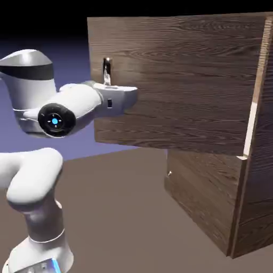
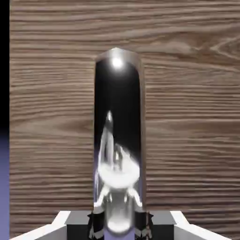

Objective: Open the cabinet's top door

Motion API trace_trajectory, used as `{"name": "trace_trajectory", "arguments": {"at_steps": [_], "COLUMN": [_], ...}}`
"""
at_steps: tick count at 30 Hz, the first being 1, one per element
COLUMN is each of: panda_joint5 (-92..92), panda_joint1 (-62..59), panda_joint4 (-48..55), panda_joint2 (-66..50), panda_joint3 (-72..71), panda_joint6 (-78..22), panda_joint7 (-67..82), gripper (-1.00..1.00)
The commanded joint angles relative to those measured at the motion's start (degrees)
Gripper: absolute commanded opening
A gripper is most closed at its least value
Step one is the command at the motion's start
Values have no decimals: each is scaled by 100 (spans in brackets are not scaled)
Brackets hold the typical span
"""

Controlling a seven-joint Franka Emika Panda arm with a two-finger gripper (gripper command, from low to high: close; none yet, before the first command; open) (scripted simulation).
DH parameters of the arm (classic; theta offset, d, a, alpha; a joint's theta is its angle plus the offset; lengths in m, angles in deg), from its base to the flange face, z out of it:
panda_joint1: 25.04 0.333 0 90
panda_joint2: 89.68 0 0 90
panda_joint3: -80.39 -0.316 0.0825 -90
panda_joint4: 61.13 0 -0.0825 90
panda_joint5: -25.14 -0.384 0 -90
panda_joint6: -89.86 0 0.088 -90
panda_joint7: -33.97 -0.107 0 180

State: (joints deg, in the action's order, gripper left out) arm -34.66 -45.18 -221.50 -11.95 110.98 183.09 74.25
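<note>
Hand (image 2: 119, 220) – clenched on the silver bar handle (image 2: 118, 136), fingers at either side of its lower end | top door (image 1: 181, 80) – swung out from the cabinet (image 1: 213, 202), handle near its 9 o'clock edge | arm reaching in from 9 o'clock, above the bench (image 1: 117, 213)

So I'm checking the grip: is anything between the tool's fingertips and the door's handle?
Nothing. In the hand view the handle sits right between the fingertips of the tool, against the door.
</note>
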Motion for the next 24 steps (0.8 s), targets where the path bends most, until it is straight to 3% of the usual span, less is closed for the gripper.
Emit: {"name": "trace_trajectory", "arguments": {"at_steps": [1, 13, 24], "panda_joint5": [169, 1748, 2346], "panda_joint1": [98, 2201, 4306], "panda_joint4": [133, 2411, 4394], "panda_joint2": [-122, -1443, -1740], "panda_joint3": [208, 2571, 3993], "panda_joint6": [-156, -2190, -3548], "panda_joint7": [41, 364, 207], "gripper": [-100, -100, -100]}}
